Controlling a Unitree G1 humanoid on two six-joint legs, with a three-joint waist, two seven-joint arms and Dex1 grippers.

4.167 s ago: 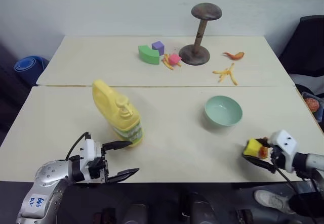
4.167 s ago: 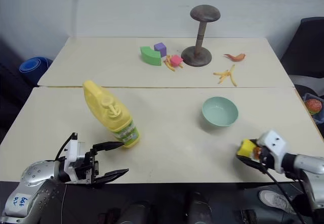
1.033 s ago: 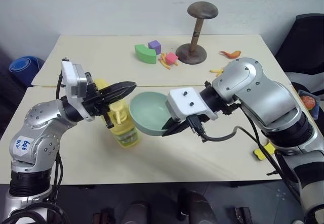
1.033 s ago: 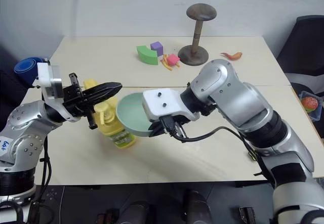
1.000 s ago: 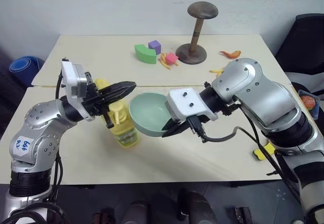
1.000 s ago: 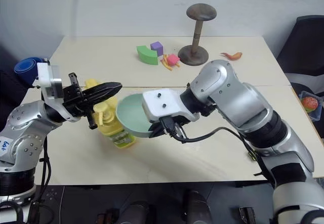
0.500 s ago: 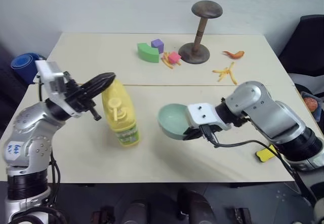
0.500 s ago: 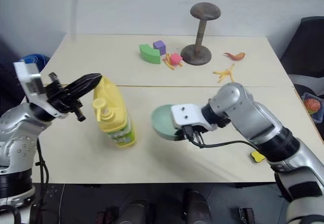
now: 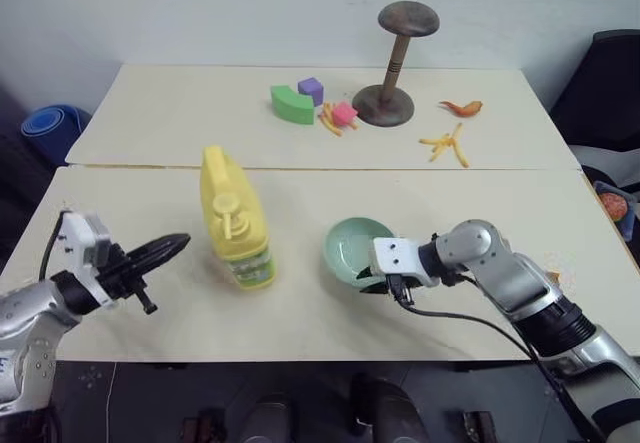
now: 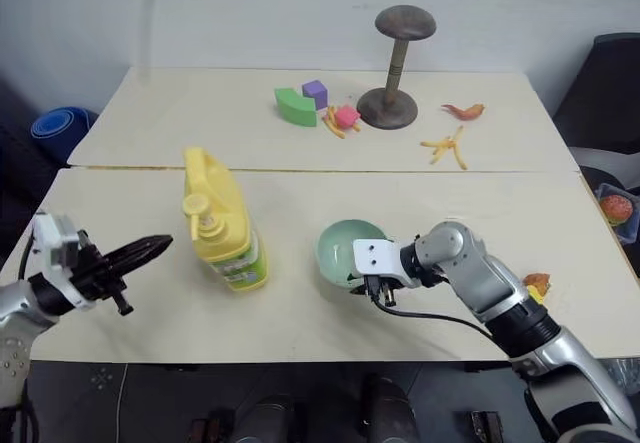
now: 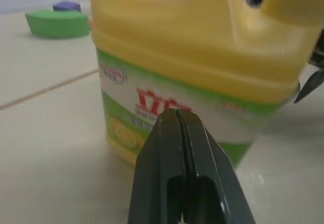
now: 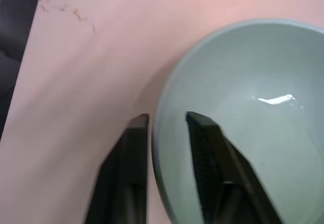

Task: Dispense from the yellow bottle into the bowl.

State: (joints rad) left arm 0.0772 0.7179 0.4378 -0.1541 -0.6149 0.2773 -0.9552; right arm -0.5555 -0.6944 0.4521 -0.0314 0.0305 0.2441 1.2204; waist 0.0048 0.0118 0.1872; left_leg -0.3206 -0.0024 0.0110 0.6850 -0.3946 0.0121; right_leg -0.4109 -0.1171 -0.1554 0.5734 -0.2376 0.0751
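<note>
Bowl on the table, bottle upright, right claw low

Bottle and bowl sit side by side on the near half of the table [image 9: 120, 113]. The yellow bottle [image 9: 233, 221] stands upright near the seam between the two table halves, its pump top facing the camera and its green-white label band at the base. The bowl [image 9: 356, 249] rests on the table to the bottle's right, apart from it, mouth up.

The right claw [image 12: 167, 128] straddles the bowl's near rim: one black finger lies inside the bowl, the other outside against the table side, and the two stand parted with a visible gap on either side of the rim wall. From the head views this claw [image 10: 367, 285] sits at the bowl's right edge.

The left claw [image 9: 165, 248] hangs off to the left of the bottle, clear of it, pointing toward it roughly level. Its two fingers [image 11: 172, 148] are pressed together with nothing between them; the wrist view looks straight at the bottle's label.

On the far half of the table stand a brown wooden stand [image 9: 395, 63], a green curved block [image 9: 292, 105], a purple cube [image 9: 312, 89], a pink cube [image 9: 345, 115], and some scattered yellow and orange bits [image 9: 445, 145].
</note>
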